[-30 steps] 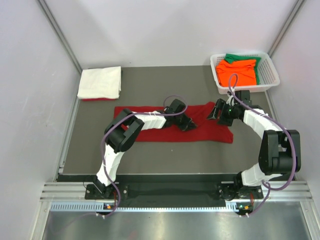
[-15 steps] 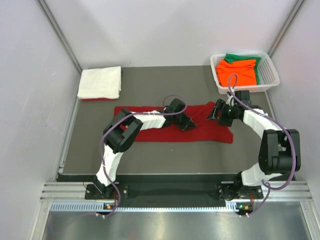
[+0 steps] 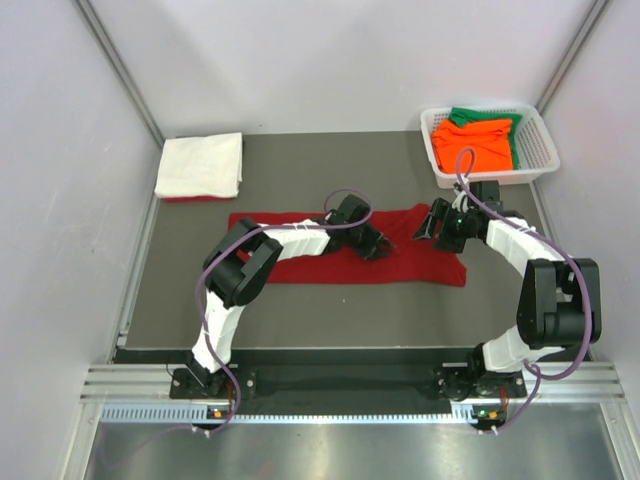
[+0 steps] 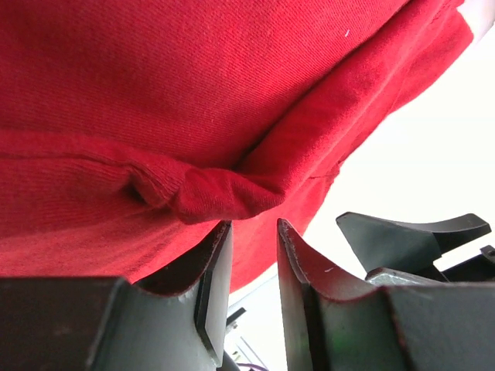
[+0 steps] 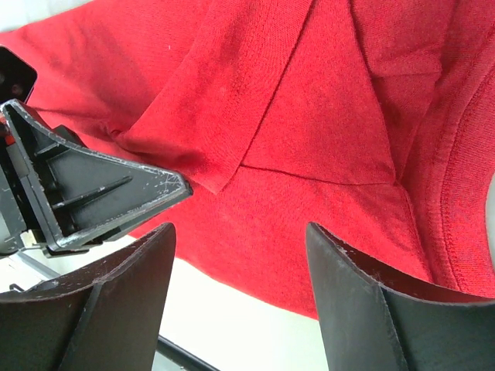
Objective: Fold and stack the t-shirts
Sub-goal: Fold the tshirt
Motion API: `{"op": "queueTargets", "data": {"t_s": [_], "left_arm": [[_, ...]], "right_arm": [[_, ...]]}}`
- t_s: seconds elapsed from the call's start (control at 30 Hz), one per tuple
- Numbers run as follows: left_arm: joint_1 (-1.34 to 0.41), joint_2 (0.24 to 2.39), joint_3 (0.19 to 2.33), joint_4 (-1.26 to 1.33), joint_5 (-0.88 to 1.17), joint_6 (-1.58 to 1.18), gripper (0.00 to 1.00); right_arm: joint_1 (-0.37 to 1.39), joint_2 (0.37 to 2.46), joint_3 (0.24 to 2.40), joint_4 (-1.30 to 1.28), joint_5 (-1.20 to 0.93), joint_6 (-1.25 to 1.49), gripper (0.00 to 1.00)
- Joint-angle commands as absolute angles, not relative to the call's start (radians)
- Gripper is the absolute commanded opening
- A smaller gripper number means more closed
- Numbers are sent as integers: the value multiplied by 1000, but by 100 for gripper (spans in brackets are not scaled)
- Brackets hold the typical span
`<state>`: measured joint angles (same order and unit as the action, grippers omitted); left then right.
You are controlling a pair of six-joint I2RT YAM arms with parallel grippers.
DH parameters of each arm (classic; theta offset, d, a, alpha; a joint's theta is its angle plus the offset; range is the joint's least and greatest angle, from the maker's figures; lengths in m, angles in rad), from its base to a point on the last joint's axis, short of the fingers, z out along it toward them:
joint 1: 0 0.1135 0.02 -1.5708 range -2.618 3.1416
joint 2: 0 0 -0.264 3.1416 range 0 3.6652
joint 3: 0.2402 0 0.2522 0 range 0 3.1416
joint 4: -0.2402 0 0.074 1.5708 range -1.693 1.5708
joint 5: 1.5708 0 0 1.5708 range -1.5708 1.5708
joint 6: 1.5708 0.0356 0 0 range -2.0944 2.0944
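Since the dark red t-shirt (image 3: 420, 265) looks soft and limp, take a hemmed edge. Left pincer (image 4: 251, 224) nearly closed at a pucker, hold unclear; right pincer (image 5: 238, 230) spread.

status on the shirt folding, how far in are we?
Done: a white t-shirt folded at the far left, a red edge showing beneath it. In hand: the dark red t-shirt lies as a long strip; left end effector is at a puckered fold, right end effector open above the cloth. Left: orange t-shirt and green t-shirt in the basket, plus finishing and stacking the red one.
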<state>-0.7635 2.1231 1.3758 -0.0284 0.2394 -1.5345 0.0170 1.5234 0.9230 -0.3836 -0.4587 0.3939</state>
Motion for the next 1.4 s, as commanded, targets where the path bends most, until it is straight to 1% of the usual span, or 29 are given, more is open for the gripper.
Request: {"op": "queueTargets", "data": {"t_s": [0.0, 0.2, 0.23, 0.4, 0.47, 0.5, 0.57, 0.6, 0.67, 0.83, 0.93, 1.03, 1.07, 1.17, 1.27, 1.37], "left_arm": [[-767, 2112, 1378, -21, 250, -1578, 34], [-776, 2166, 1431, -15, 252, -1583, 34], [-779, 2174, 1442, -14, 255, -1583, 32], [-781, 2204, 1465, -14, 272, -1601, 27], [-779, 2203, 1470, -17, 272, -1591, 23], [-781, 2201, 1471, -17, 276, -1585, 17], [-778, 2192, 1483, -44, 281, -1549, 10], [-775, 2183, 1488, -60, 288, -1534, 3], [-772, 2177, 1499, -93, 313, -1499, 0], [-753, 2148, 1486, -112, 420, -1430, 0], [-741, 2129, 1474, -115, 459, -1405, 0], [-727, 2112, 1457, -113, 503, -1388, 0], [-721, 2103, 1453, -115, 512, -1382, 0], [-706, 2085, 1428, -120, 528, -1373, 0], [-683, 2071, 1407, -109, 543, -1376, 0], [-666, 2059, 1410, -101, 549, -1364, 0]], "right_arm": [[8, 1516, 920, -353, -471, 377, 68], [8, 1519, 923, -351, -471, 380, 68], [-21, 1519, 925, -353, -472, 380, 68], [-25, 1514, 927, -354, -469, 379, 68], [-26, 1514, 927, -354, -469, 377, 68], [-28, 1514, 928, -354, -469, 377, 68], [-31, 1516, 923, -357, -465, 377, 68], [-31, 1514, 922, -356, -463, 376, 69], [-34, 1517, 925, -354, -460, 380, 69], [-43, 1545, 943, -348, -466, 403, 70], [-48, 1563, 936, -304, -486, 463, 70], [-49, 1588, 914, -217, -538, 554, 72], [-49, 1603, 907, -194, -549, 604, 75], [-46, 1629, 891, -121, -569, 647, 76], [-46, 1660, 900, -104, -577, 658, 76], [-46, 1674, 902, -83, -571, 652, 73]]}}
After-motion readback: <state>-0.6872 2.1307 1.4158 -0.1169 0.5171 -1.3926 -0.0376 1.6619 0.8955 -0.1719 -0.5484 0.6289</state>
